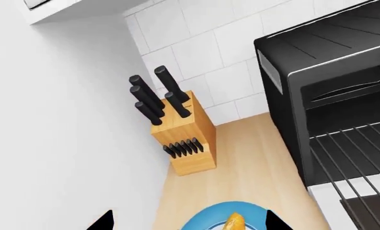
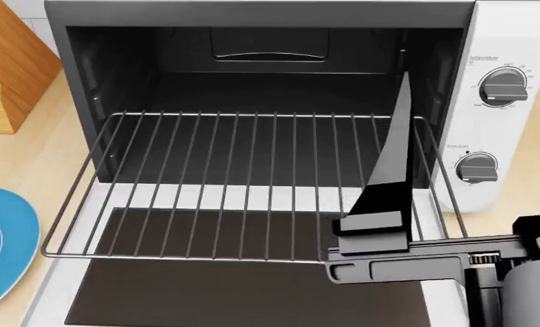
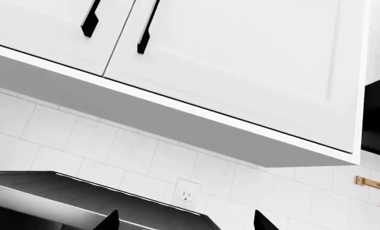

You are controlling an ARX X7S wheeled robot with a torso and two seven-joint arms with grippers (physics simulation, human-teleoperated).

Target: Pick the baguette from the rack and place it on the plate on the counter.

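Left gripper (image 1: 186, 223): only the two black fingertips show in its wrist view, spread wide apart with nothing clamped, and the baguette (image 1: 235, 223) sits between them on the blue plate (image 1: 206, 221). Right gripper (image 2: 388, 225) is raised at 4 o'clock in head view over the rack (image 2: 206, 184), fingertips apart in its wrist view, holding nothing. Plate (image 2: 11, 248) lies on the counter (image 2: 24, 163) at 8 o'clock, rack bare, knife block (image 1: 183, 136) near the oven (image 2: 487, 41).

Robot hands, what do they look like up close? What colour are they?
The right hand in the head view is matte black plastic: a long, thin, pointed finger on a blocky base, with tiny gear teeth and a grey, rounded wrist part beside it. No cables or markings show. In each wrist view you only see two small black pointed fingertips, the left hand included.
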